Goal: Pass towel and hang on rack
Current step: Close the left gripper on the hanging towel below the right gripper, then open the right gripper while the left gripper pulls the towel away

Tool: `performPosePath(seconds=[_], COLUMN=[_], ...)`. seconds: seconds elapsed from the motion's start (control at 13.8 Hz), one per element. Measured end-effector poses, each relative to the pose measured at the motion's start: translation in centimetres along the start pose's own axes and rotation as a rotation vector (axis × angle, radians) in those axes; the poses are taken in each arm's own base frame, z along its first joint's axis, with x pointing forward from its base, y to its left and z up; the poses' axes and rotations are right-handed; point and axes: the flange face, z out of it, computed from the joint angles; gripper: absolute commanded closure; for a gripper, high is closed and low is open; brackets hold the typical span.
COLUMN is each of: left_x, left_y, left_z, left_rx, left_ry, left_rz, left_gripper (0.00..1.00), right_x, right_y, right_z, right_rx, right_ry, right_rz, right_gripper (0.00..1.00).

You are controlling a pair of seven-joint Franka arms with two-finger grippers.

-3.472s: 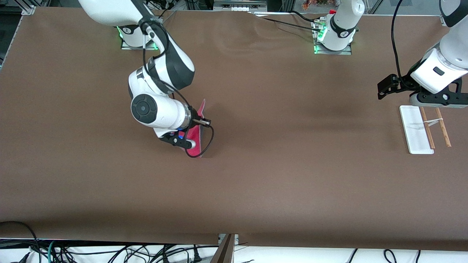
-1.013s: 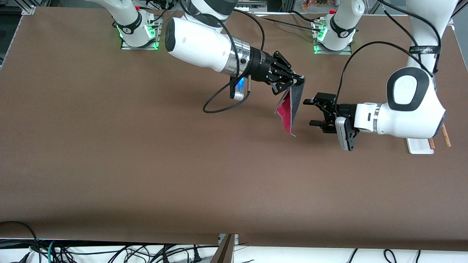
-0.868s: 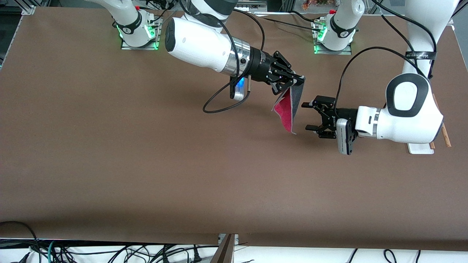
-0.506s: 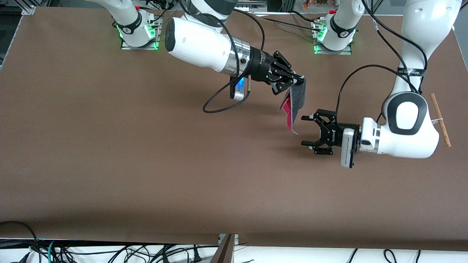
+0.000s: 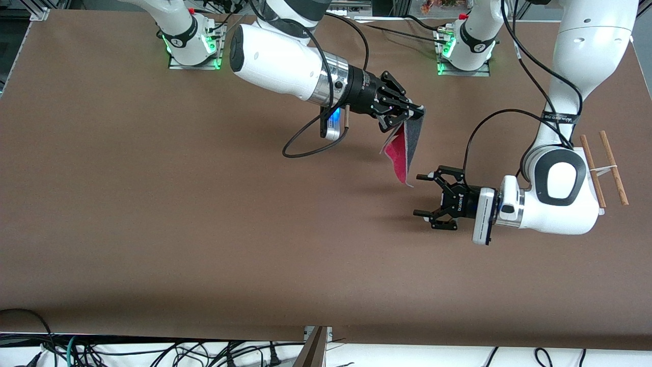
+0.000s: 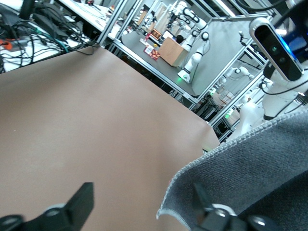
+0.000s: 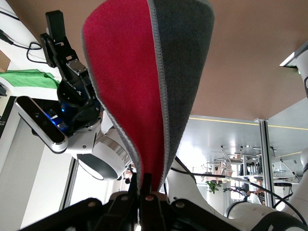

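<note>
left gripper: the left gripper (image 5: pixel 423 195) hangs in the air over bare table, toward the left arm's end, pointing sideways at the towel. Fingers are spread wide with nothing between them. In the left wrist view you can see one black finger (image 6: pixel 74 208) low in the shot and the towel's grey side (image 6: pixel 250 178) filling the corner, its pale stitched edge close to the other finger. Can't tell if cloth and finger actually touch there.

towel: the towel (image 5: pixel 402 153) is up in the air around the middle of the table, dangling by its top edge from the right gripper. It's folded over loosely, so you get pink-red on one face and dark grey on the other, with a thin pale hem all round. Its lowest corner hangs just beside the left gripper's upper finger, with a small gap showing in the front view.

right gripper: the right gripper (image 5: pixel 407 113) is held over the middle of the table, fingers pressed together and pinching the towel's top edge. The right wrist view shows it nicely: the towel (image 7: pixel 144 82) spreads out from the pinched fingertips (image 7: pixel 144 190), red half next to grey half.

rack: the rack (image 5: pixel 603 168) sits on the table at the left arm's end, two thin wooden rods joined by a pale crossbar. The left arm covers most of its base.

table: brown table top (image 5: pixel 204 229).
</note>
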Motion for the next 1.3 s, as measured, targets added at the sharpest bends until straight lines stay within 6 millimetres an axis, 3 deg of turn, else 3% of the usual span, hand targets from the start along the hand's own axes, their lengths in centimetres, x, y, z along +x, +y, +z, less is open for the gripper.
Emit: performPosePath(seconds=[0.07, 0.14, 0.65, 0.72, 0.8, 0.87, 1.3], left_x=[-0.2, -0.5, -1.7, -1.7, -1.7, -1.8, -1.7], left_y=[0.0, 0.0, -0.2, -0.2, -0.2, -0.2, 0.0], left_z=[0.4, 0.8, 1.8, 1.7, 1.6, 1.5, 0.0], left_rx=[-0.023, -0.050, -0.118, -0.118, -0.118, -0.122, -0.126], left_ry=[0.007, 0.008, 0.011, 0.012, 0.013, 0.014, 0.021], left_rz=[0.008, 0.008, 0.024, 0.024, 0.023, 0.023, 0.028], left_gripper=[0.85, 0.98, 1.00, 1.00, 1.00, 1.00, 1.00], right_x=[0.0, 0.0, 0.0, 0.0, 0.0, 0.0, 1.1], right_y=[0.0, 0.0, 0.0, 0.0, 0.0, -0.1, -1.8], right_z=[0.0, 0.0, 0.0, 0.0, 0.0, -0.1, -1.5], right_rx=[0.000, 0.000, 0.001, 0.001, 0.001, 0.002, 0.022], right_ry=[0.000, 0.000, 0.000, 0.000, 0.000, 0.000, 0.008], right_rz=[0.000, 0.000, 0.000, 0.000, 0.000, 0.000, 0.014], right_gripper=[1.00, 1.00, 1.00, 0.92, 0.37, 0.01, 0.01])
